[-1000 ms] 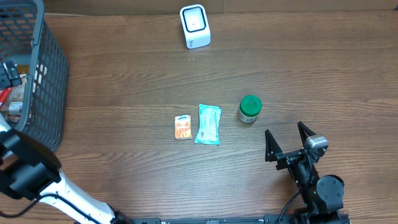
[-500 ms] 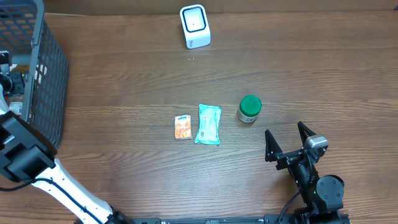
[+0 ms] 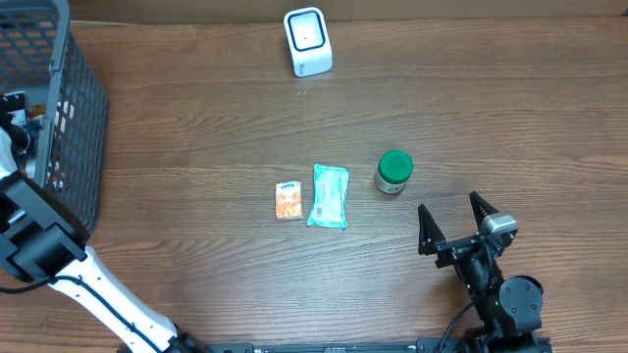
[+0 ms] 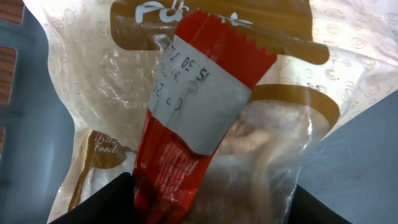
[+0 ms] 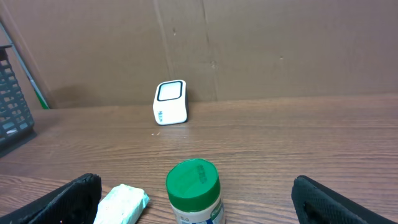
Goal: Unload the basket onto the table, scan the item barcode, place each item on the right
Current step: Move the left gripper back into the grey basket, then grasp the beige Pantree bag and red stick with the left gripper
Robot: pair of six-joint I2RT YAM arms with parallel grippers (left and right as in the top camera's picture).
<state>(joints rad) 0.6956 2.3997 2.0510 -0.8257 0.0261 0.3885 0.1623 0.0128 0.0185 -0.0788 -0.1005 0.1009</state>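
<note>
Wood-grain table [image 3: 196, 118] filled the overhead view. A grey mesh basket [image 3: 83, 108] occupied the 10 o'clock corner, and the left arm reached into it. Inside, a clear bag [image 4: 280, 124] lay beneath the red packet [image 4: 186, 155]. The left gripper [image 4: 214, 208] stood with one jaw on each side of the red packet. Whether the jaws pressed the packet could not be determined. The right gripper [image 3: 451, 224] sat at 5 o'clock, jaws spread wide and empty. The white scanner [image 3: 307, 41] stood at 12 o'clock. Near centre, a green-lidded jar [image 3: 393, 172] stood at 3 o'clock of a teal packet [image 3: 329, 196]. A small orange packet [image 3: 287, 200] lay just beside the teal packet, at its 9 o'clock.
</note>
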